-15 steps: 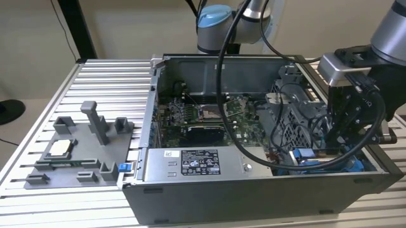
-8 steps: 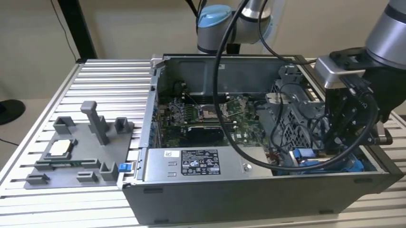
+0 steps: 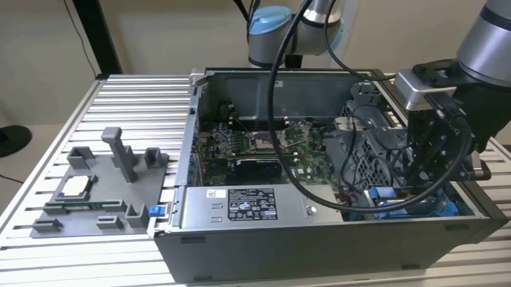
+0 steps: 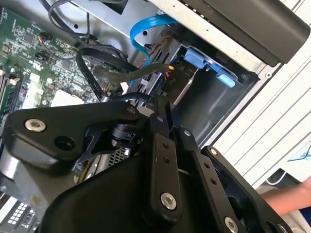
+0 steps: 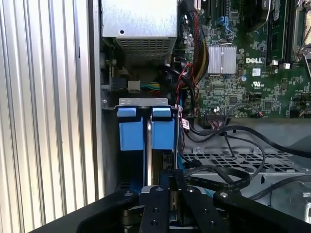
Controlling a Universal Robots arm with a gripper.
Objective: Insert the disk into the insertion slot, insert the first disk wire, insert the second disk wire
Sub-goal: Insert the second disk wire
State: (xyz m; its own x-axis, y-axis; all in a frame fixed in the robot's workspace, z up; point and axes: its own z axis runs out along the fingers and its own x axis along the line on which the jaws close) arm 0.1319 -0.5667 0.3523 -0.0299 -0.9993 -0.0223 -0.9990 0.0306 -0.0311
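Exterior view: an open grey metal computer case (image 3: 319, 239) lies on a ribbed aluminium surface (image 3: 136, 95). The black tool (image 3: 435, 173) reaches down into the case's corner nearest the exterior view's right, beside the grey metal insertion slot with bright blue plastic rails (image 3: 415, 203). A grey plastic fixture (image 3: 96, 191) sits near the surface's left edge.

Second wrist view: the tool's fingers (image 4: 163, 121) are pressed together on a black cable (image 4: 112, 73), near the blue tabs (image 4: 209, 65).

First wrist view: the tool (image 5: 172, 187) hangs just beside the slot's two blue tabs (image 5: 146, 128). The green motherboard (image 5: 252, 53) lies beyond. Whether the disk sits in the slot cannot be told.
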